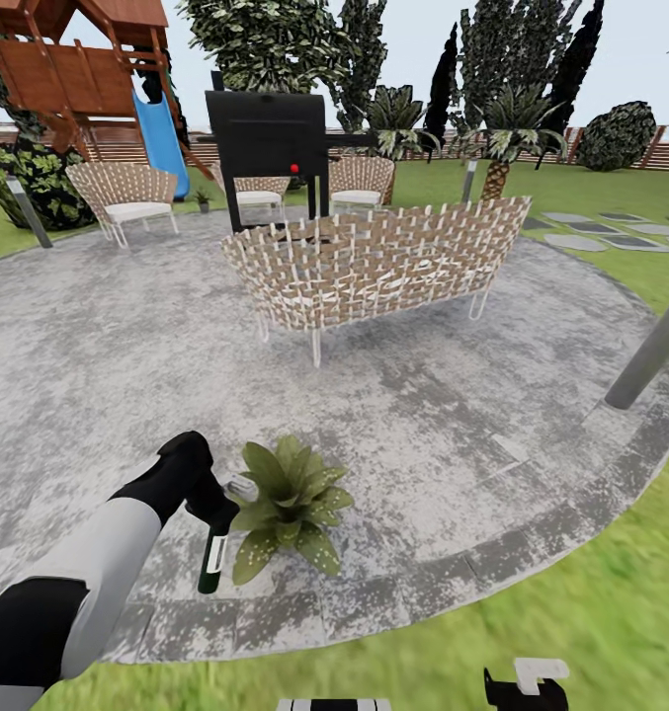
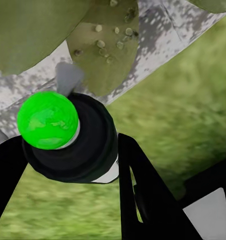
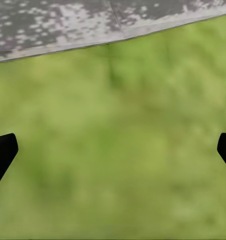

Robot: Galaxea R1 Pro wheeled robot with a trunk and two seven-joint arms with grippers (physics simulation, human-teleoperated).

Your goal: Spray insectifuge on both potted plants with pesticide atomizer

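The round grey patio [image 1: 403, 395] takes up most of the head view, ringed by lawn [image 1: 611, 612]. A long wicker sofa [image 1: 374, 262] stands at centre, wicker chairs [image 1: 125, 193] and a dark grill [image 1: 267, 133] behind it, and a wooden play tower with a blue slide [image 1: 161, 138] in the upper left.

At lower centre, near the patio's edge, sits one potted plant [image 1: 292, 504], a low rosette of broad leaves. Just left of it the left gripper [image 1: 213, 513] holds the pesticide atomizer [image 1: 213, 558], its jaws clamped on the bottle, which hangs downward beside the leaves. In the left wrist view the bottle's bright green end [image 2: 47, 120] is seen end-on between the dark fingers [image 2: 143, 190], with speckled leaves close beyond it.

The right gripper [image 1: 525, 686] rests at the bottom edge over grass; its wrist view shows the fingertips [image 3: 2, 152] far apart, jaws wide and holding nothing.

Pick-up looks done. Droplets dot the leaves, so covering this plant seems under way or done, and a second plant is in view far off, by the chairs and slide.
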